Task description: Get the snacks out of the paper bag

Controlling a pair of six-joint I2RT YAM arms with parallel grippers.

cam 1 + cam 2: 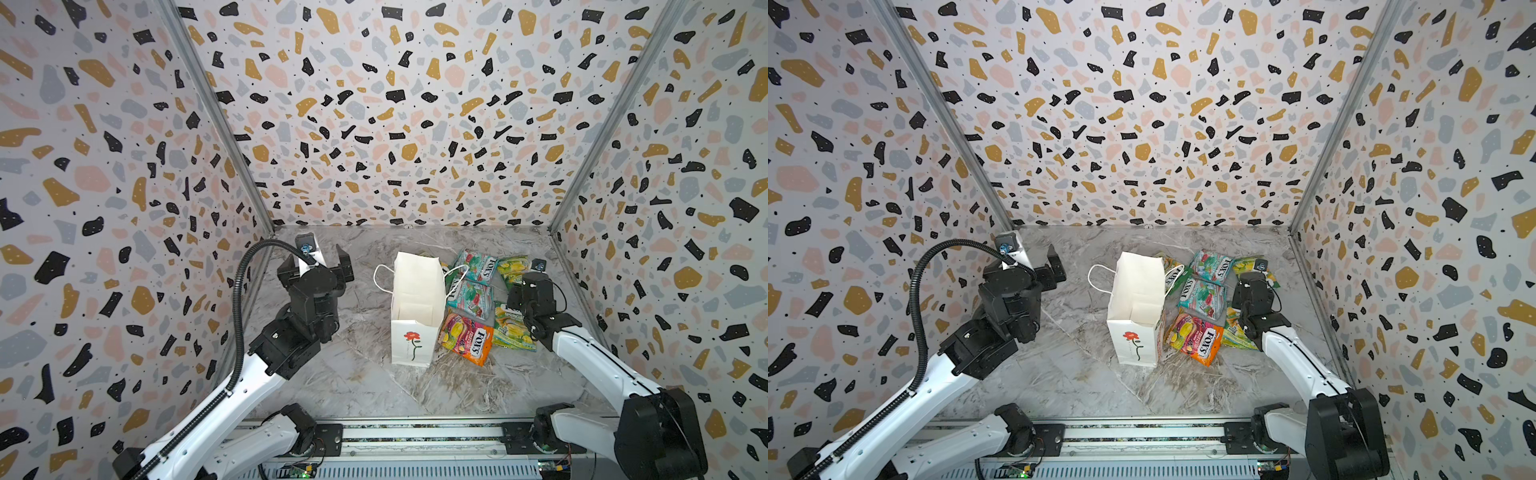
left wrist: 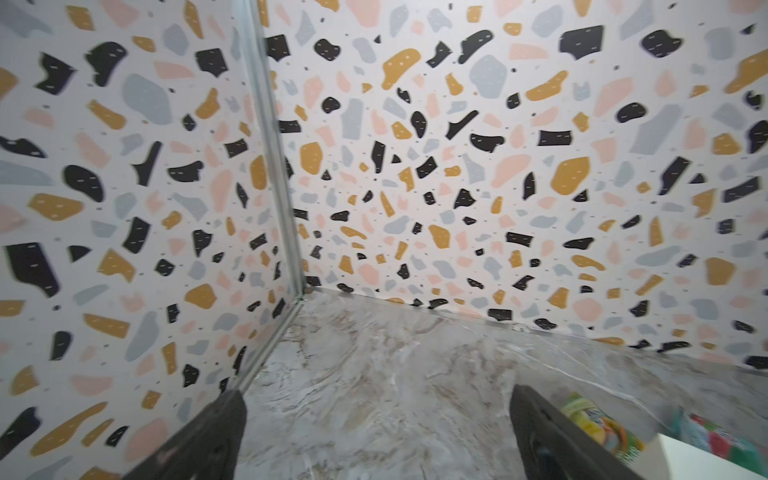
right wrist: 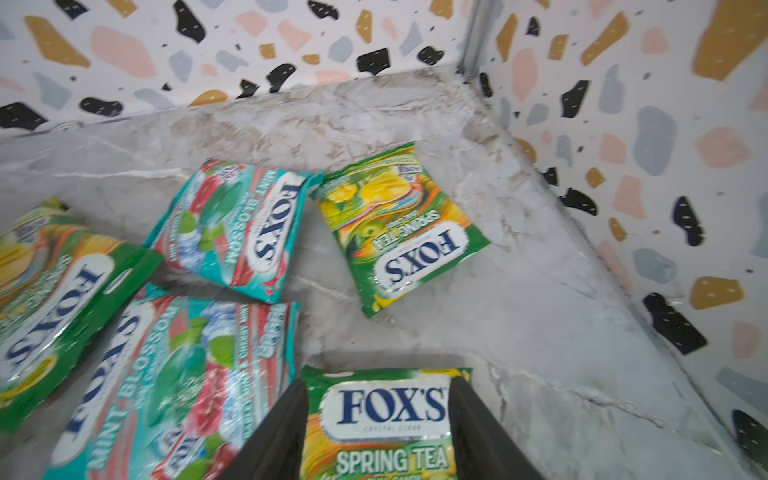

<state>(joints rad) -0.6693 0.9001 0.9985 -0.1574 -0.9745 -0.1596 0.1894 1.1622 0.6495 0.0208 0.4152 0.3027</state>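
A: Left side?
B: left gripper (image 1: 315, 262) is up near the back-left corner, above the grey marble-look tabletop (image 1: 353, 374) and well apart from the bag. Jaws are spread fully wide, nothing in them.
A: Bag?
B: white paper bag (image 1: 415, 291) stands upright mid-table, mouth up. Matte creased paper, white cord handles (image 1: 383, 277), red flower drawing (image 1: 412, 340) on the narrow near side.
A: Snacks?
B: The ones in view lie flat on the table, right of the bag. They're glossy crinkled pouches, all marked "FOX'S". A green pouch by the bag (image 3: 54, 291) sits just beside its far end. The orange-pink pouch (image 1: 465, 338) is at its near corner, small print unreadable. Next come two teal-and-red "MINT BLOSSOM" ones, the far teal pouch (image 3: 232, 232) and the near teal pouch (image 3: 178, 374). Then the far green "SPRING TEA" pouch (image 3: 399, 228).
A: Right side?
B: right gripper (image 3: 378, 385) is over the near green "SPRING TEA" pouch (image 3: 382, 415). Jaws are about half apart, black fingers framing the logo. The pouch lies flat. View's blurred, so I can't tell whether the tips touch it.
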